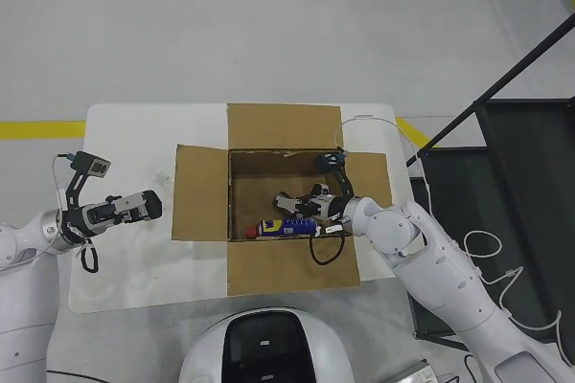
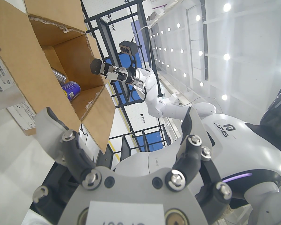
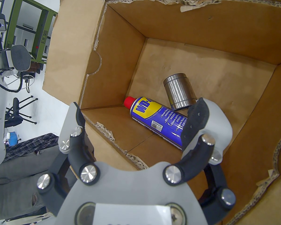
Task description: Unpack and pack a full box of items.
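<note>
Lying on the floor of the open cardboard box (image 1: 201, 206) is the blue spray can (image 1: 286, 228) with a metal cylinder (image 3: 179, 92) right against it, right gripper (image 1: 289, 205) hanging just above with jaws spread, left gripper (image 1: 151, 206) also spread wide, off over the white table (image 1: 125, 144) beside the box.

In box (image 1: 201, 206) on table (image 1: 134, 278): spray can (image 1: 286, 228) by near wall, metal cylinder (image 3: 179, 92) touching it. Right gripper (image 3: 137, 108) above; left gripper (image 1: 153, 204) left of box.
</note>
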